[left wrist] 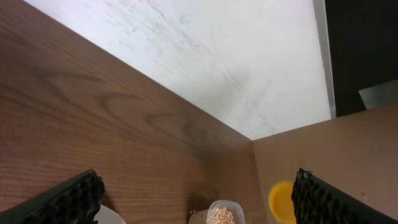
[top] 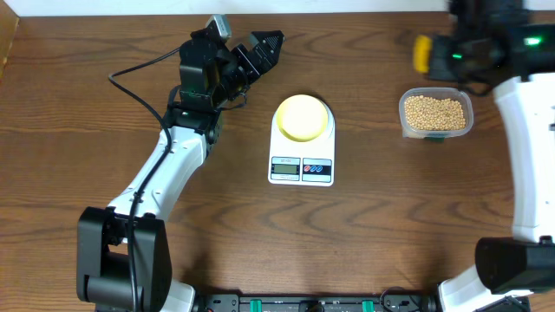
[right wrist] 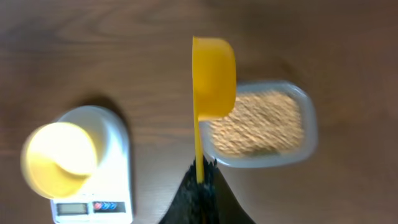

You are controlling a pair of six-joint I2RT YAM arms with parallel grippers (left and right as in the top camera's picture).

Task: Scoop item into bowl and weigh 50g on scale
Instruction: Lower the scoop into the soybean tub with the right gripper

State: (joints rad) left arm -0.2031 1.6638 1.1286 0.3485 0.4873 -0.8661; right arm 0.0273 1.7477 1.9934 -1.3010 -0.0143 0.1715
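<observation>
Left claw [top: 253, 59]: jaws wide, holding nothing, above the brown wood-grain counter [top: 104, 165] at 10 o'clock from the white rectangular digital scale [top: 301, 152]. Right claw [right wrist: 200, 182]: clamped on the thin handle of the yellow plastic scoop [right wrist: 213, 74]. The scoop cup hangs in the air near the clear plastic tub [right wrist: 311, 134]. Small round beige beans [top: 435, 112] are all in that tub, at 2 o'clock from the scale. The pale yellow-green round bowl [top: 303, 117] sits on the scale platform, display edge at 6 o'clock.

Clear tub [right wrist: 310, 127], yellow scoop [right wrist: 214, 78], wooden table [top: 390, 225]
</observation>
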